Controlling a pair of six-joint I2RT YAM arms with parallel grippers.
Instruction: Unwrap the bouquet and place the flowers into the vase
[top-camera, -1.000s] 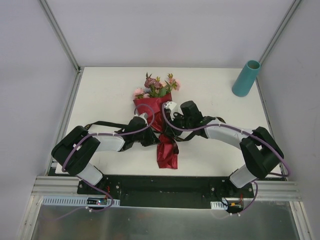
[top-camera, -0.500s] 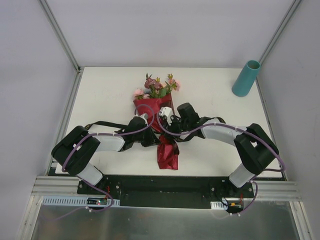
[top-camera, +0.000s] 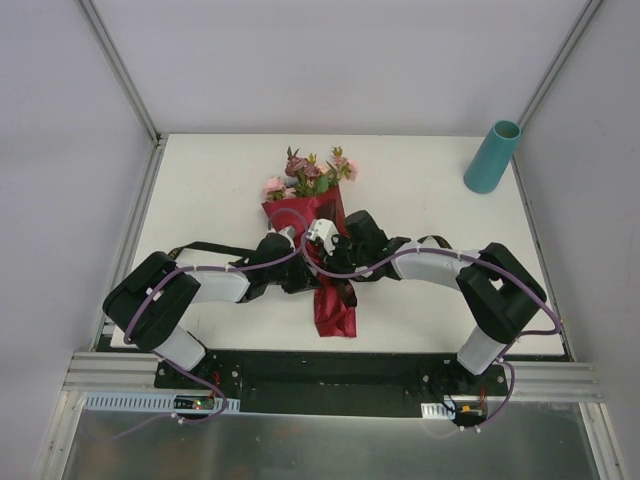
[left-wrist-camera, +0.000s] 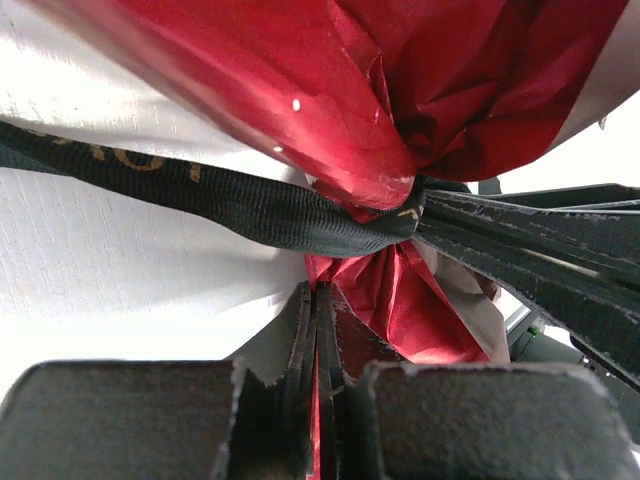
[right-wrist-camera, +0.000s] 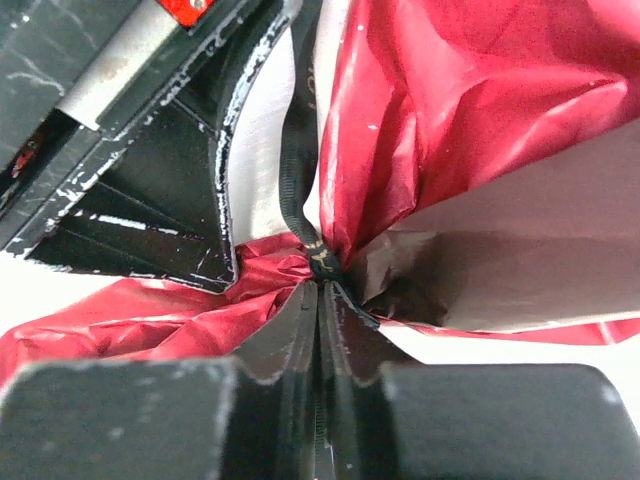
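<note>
The bouquet lies mid-table, its flowers (top-camera: 310, 172) pointing away from me and its maroon wrap (top-camera: 335, 305) towards the arms. A black ribbon (left-wrist-camera: 250, 205) ties the wrap (left-wrist-camera: 350, 90) at the waist. My left gripper (top-camera: 303, 272) (left-wrist-camera: 318, 290) comes in from the left, shut on a sliver of red paper just below the knot. From the right, my right gripper (top-camera: 327, 263) (right-wrist-camera: 320, 285) is shut on the ribbon (right-wrist-camera: 322, 265) at the knot. The teal vase (top-camera: 492, 157) stands upright at the far right corner, away from both arms.
Loose ribbon tails trail over the white table (top-camera: 220, 190) to the left (top-camera: 205, 246) and right (top-camera: 432, 240) of the bouquet. Metal frame rails (top-camera: 130, 240) run along the table's sides. The two grippers sit almost touching at the bouquet's waist.
My right arm has moved left onto the bouquet's tie and its jaws have shut there. The bouquet has shifted slightly left. The left arm has stayed put.
</note>
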